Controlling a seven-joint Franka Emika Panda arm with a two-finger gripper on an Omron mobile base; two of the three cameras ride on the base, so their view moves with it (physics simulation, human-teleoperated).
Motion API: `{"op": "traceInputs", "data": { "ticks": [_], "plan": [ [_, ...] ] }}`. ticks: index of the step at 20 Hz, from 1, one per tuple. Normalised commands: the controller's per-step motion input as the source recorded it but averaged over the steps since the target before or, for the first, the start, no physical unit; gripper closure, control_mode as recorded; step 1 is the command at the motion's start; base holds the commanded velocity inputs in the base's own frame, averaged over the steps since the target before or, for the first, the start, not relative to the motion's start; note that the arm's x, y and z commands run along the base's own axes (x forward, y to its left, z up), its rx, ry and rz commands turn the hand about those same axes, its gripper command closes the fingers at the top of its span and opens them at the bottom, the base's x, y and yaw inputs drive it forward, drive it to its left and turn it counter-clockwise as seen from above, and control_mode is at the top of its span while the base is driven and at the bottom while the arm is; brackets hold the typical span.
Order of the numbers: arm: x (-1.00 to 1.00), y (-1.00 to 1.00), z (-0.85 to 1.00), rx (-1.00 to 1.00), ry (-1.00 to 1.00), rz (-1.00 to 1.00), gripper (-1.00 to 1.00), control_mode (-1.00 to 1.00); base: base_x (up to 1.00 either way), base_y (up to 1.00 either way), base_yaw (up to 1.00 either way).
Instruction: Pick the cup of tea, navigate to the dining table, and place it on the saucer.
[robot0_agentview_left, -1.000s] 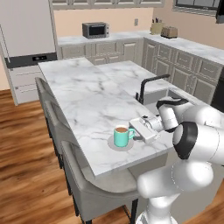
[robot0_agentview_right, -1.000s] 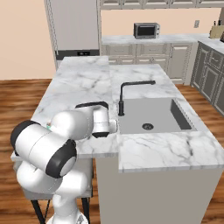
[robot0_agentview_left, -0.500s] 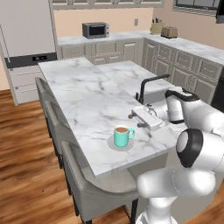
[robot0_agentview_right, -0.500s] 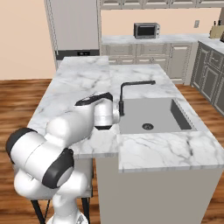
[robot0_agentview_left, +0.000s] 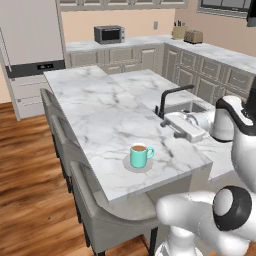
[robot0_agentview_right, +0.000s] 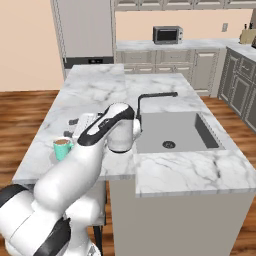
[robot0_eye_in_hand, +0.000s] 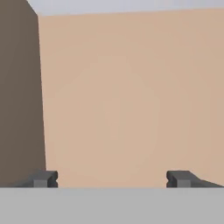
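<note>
My teal cup of tea (robot0_agentview_left: 140, 155) now stands on the light-grey saucer (robot0_agentview_left: 129, 165) near the six o'clock edge of the dining table's marble tabletop (robot0_agentview_left: 95, 107). I have let go: my fingers (robot0_eye_in_hand: 41, 178) are spread wide and empty, drawn back toward three o'clock of the cup, apparently well clear. A moment ago they were just beside it. I judge the placing done.
</note>
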Motion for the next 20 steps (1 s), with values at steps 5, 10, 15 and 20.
{"op": "traceInputs", "data": {
  "ticks": [5, 10, 15, 20],
  "plan": [
    [-0.74, -0.32, 0.16, -0.11, 0.00, -0.12, -1.00, -1.00, 0.00, 0.00, 0.00],
    [-0.70, -0.32, 0.02, -0.20, 0.03, -0.14, -1.00, -1.00, 0.00, 0.00, 0.00],
    [-0.51, -0.22, 0.13, -0.27, 0.08, -0.14, -1.00, -1.00, 0.00, 0.00, 0.00],
    [-0.03, -0.11, 0.40, -0.33, 0.17, -0.13, -1.00, -1.00, 0.00, 0.00, 0.00]
  ]
}}
